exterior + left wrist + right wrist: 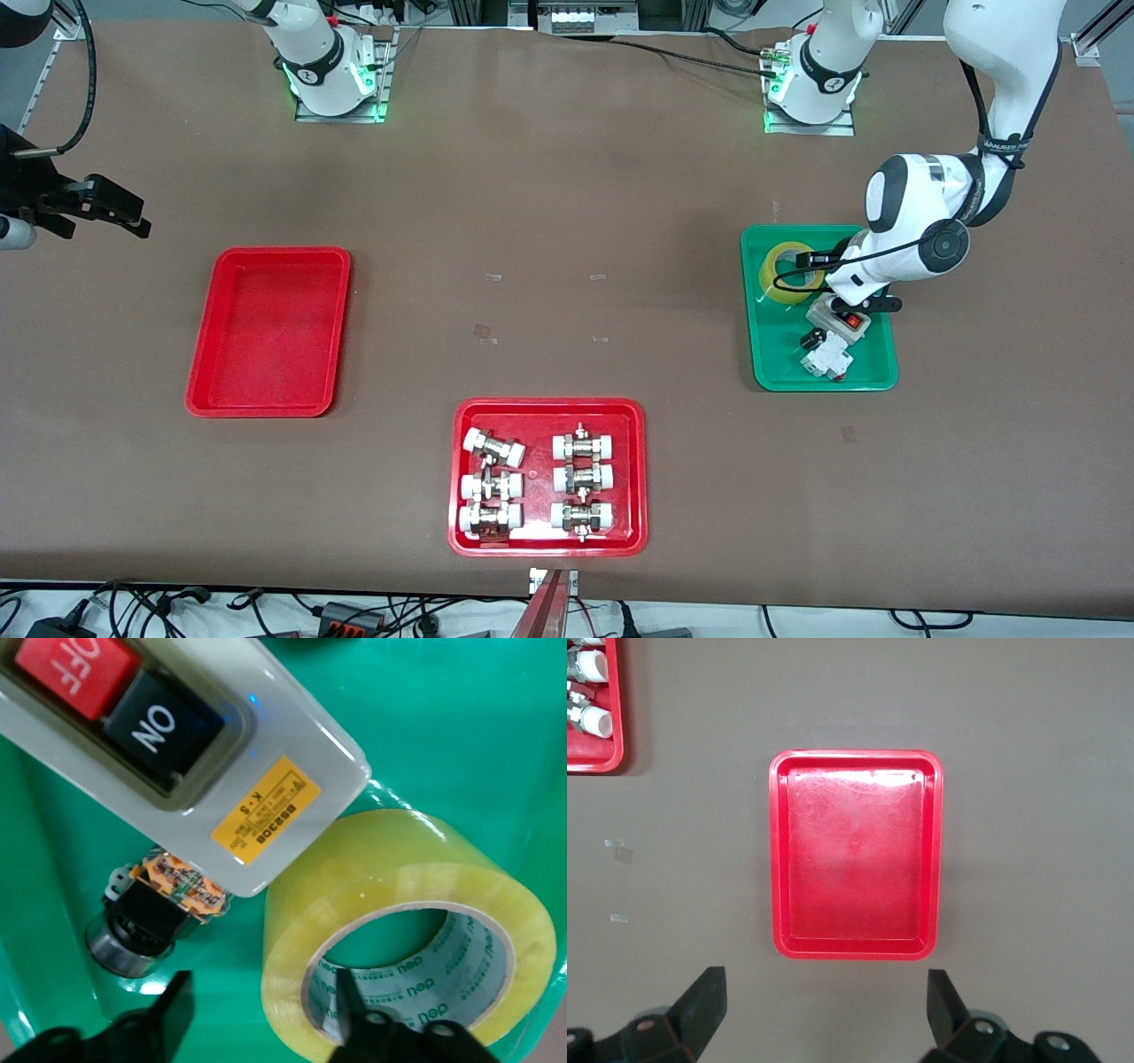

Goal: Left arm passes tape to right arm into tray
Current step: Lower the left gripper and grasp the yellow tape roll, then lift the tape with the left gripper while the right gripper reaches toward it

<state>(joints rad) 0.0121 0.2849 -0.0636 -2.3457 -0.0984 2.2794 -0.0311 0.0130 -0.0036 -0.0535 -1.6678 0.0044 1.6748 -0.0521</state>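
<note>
Only the left wrist view shows the left gripper (261,1014) clearly: its fingers are spread, one inside the core of the tape (412,935), one outside the yellow wall — not pinching. The tape lies in the green tray (873,368), touching the grey switch box (182,735). From the front, the right gripper (106,208) hangs over bare table near the red tray (199,394) — the right wrist view shows its fingers wide apart and the tray's rim free all around.
</note>
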